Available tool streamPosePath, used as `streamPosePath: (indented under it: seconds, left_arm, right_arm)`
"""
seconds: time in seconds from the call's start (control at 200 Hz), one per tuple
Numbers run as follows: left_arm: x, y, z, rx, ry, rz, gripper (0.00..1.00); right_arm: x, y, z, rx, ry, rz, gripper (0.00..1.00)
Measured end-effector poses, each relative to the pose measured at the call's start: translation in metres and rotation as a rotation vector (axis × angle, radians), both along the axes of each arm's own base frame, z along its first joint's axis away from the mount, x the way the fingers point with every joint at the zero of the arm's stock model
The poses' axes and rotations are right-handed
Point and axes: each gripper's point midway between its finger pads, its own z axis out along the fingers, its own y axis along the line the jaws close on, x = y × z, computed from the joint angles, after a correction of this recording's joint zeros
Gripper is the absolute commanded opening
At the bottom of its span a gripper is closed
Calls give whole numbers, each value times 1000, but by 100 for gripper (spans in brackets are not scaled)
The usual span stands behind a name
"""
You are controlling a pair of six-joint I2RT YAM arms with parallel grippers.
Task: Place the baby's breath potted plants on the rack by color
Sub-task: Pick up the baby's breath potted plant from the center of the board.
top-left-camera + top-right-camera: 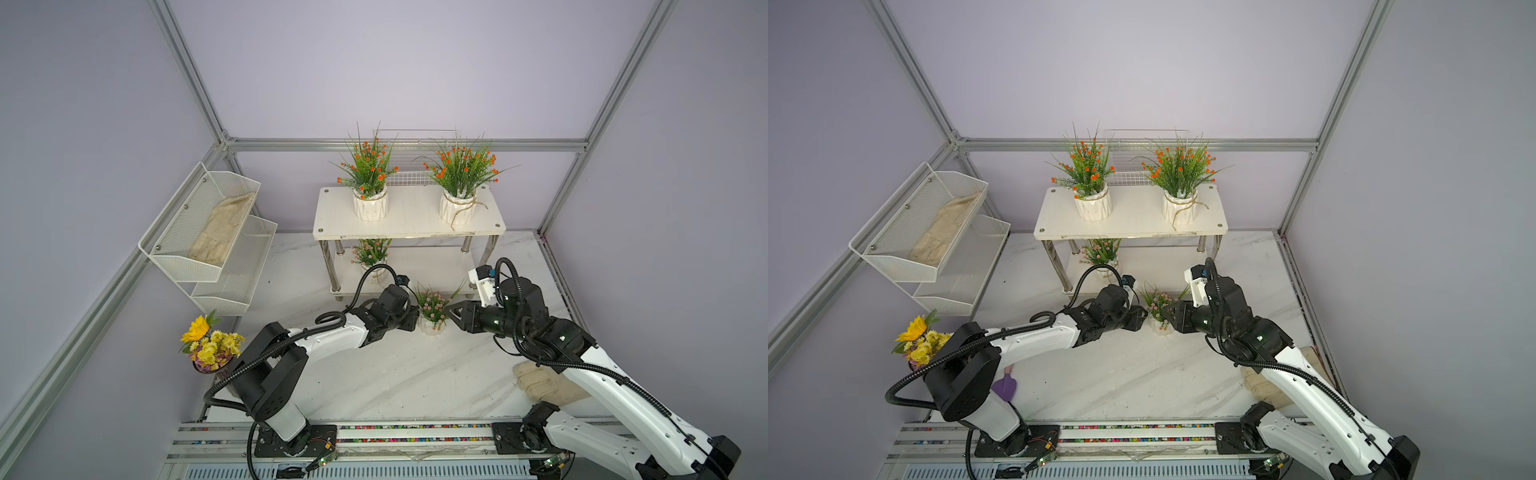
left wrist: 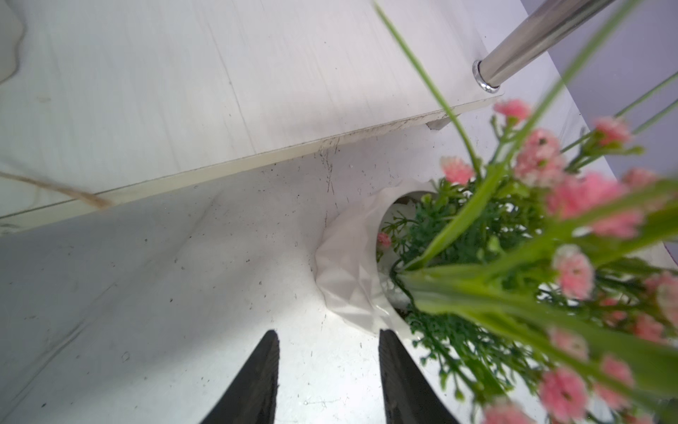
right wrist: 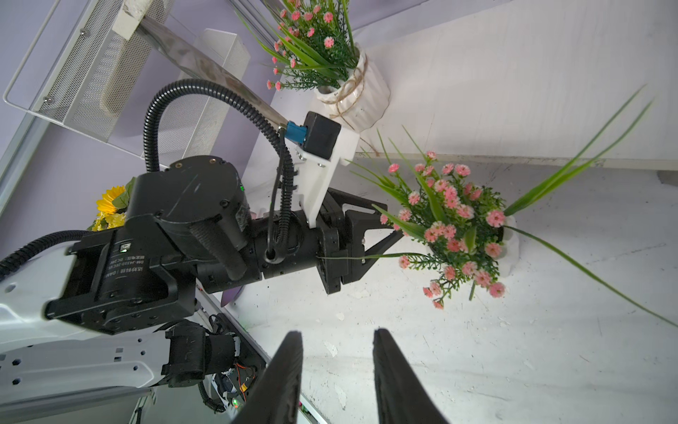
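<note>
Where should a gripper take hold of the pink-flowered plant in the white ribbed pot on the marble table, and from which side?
Grip the white ribbed pot across its wall, below the rim, coming in level from the side of the left gripper. The pot stands upright and its wall shows bare there; the pink sprays above spread wide and may bend.

Seen upside down in the right wrist view, a small label (image 3: 124, 268) on the left arm's black joint housing (image 3: 110, 297) reads "DAM" and "DM-J4310-2EC"; its other lines are illegible.
</note>
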Motion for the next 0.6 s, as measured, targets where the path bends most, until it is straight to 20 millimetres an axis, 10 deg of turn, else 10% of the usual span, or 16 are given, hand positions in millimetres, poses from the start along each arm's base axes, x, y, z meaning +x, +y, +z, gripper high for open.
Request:
streamPosePath:
  seconds: [0.6]
  left_arm:
    - [15,-27,-5,0,18,-29,32]
  right_arm:
    - [-3,-8,2,0,-4,-14,36]
